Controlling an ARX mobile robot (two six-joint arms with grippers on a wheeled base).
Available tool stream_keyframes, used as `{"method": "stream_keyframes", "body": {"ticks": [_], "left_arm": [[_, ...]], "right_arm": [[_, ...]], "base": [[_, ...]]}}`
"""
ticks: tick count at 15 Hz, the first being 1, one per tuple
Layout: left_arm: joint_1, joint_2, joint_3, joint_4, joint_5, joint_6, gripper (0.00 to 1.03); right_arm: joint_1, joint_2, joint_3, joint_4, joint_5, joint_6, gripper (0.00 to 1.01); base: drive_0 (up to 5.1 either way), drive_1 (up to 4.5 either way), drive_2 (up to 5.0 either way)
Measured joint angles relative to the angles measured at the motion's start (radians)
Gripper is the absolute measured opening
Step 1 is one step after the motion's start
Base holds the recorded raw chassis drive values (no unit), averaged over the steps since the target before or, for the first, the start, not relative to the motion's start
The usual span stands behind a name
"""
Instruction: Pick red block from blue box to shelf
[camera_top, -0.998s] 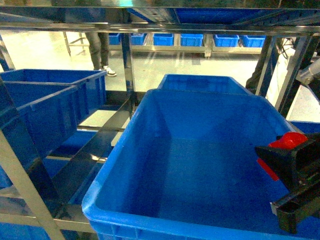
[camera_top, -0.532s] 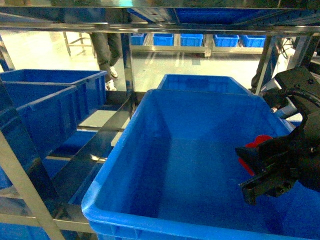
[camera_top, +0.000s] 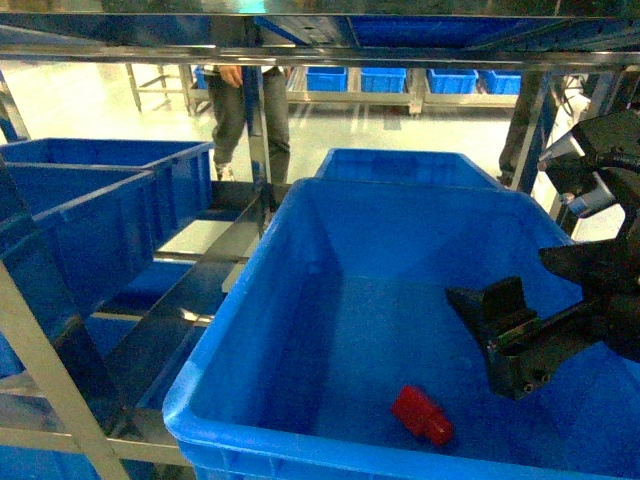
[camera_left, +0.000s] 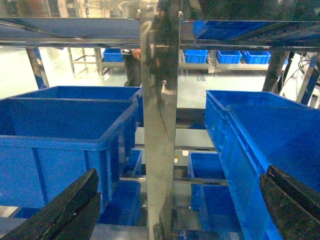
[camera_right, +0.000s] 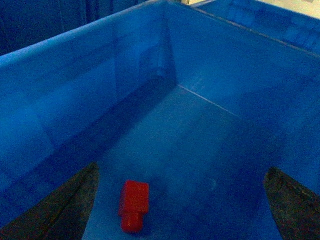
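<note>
The red block (camera_top: 421, 415) lies on its side on the floor of a large royal-blue crate (camera_top: 280, 240), near the crate's front wall. That crate stands on a tier of the steel shelf (camera_top: 190, 300). My right gripper (camera_top: 505, 340) hangs open inside the crate, up and to the right of the block, apart from it. In the right wrist view the block (camera_right: 134, 205) rests close to the left finger (camera_right: 75, 200) of the open gripper (camera_right: 181, 175). My left gripper (camera_left: 181, 172) is open and empty, facing a shelf post (camera_left: 159, 125).
More blue crates stand on the shelf at the left (camera_top: 100, 200) and behind the big crate (camera_top: 400, 165). A shelf rail (camera_top: 300, 50) runs overhead. A person's legs (camera_top: 245, 110) stand on the floor beyond the shelf, before a far row of crates (camera_top: 380, 78).
My right gripper carried the red block leftward over the crate, then opened. The block dropped to the crate floor. The person behind walked to the right.
</note>
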Motion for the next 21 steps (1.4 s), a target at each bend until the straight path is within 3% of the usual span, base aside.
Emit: {"method": "stream_keyframes", "body": {"ticks": [3,5,7,9,10,11,12,14,15,16,17,20,21], "left_arm": [[0.000,0.000,0.000,0.000,0.000,0.000,0.98],[0.000,0.000,0.000,0.000,0.000,0.000,0.98],[0.000,0.000,0.000,0.000,0.000,0.000,0.98],[0.000,0.000,0.000,0.000,0.000,0.000,0.98],[0.000,0.000,0.000,0.000,0.000,0.000,0.98],[0.000,0.000,0.000,0.000,0.000,0.000,0.98],[0.000,0.000,0.000,0.000,0.000,0.000,0.98],[0.000,0.000,0.000,0.000,-0.001,0.000,0.98],[0.000,0.000,0.000,0.000,0.000,0.000,0.98],[0.000,0.000,0.000,0.000,0.000,0.000,0.98],[0.000,0.000,0.000,0.000,0.000,0.000,0.98],[0.000,0.000,0.000,0.000,0.000,0.000,0.98],[0.000,0.000,0.000,0.000,0.000,0.000,0.98]], "right_arm": [[-0.038,-0.213,-0.099,-0.116,-0.051,-0.002,0.98],[-0.087,-0.484,-0.174,-0.290,-0.103,-0.014,0.98],[-0.167,-0.776,-0.248,-0.498,-0.155,-0.051,0.98],[-0.291,-1.036,-0.293,-0.635,-0.180,-0.055,0.98],[-0.293,-1.145,-0.309,-0.682,-0.165,-0.035,0.98],[-0.248,-1.227,-0.328,-0.678,-0.124,-0.010,0.98],[-0.198,-1.264,-0.340,-0.645,-0.064,0.017,0.98],[-0.197,-1.293,-0.374,-0.613,0.064,0.092,0.98],[-0.192,-1.320,-0.396,-0.621,0.146,0.111,0.98],[-0.179,-1.356,-0.411,-0.645,0.207,0.109,0.98],[-0.167,-1.378,-0.419,-0.654,0.238,0.093,0.98],[-0.155,-1.396,-0.425,-0.652,0.255,0.042,0.98],[-0.261,-1.715,-0.535,-0.767,0.188,0.111,0.02]], "base": [[0.0,0.00,0.0],[0.0,0.00,0.0],[0.0,0.00,0.0],[0.0,0.00,0.0],[0.0,0.00,0.0],[0.0,0.00,0.0],[0.0,0.00,0.0],[0.0,0.00,0.0],[0.0,0.00,0.0],[0.0,0.00,0.0],[0.0,0.00,0.0],[0.0,0.00,0.0],[0.0,0.00,0.0]]}}
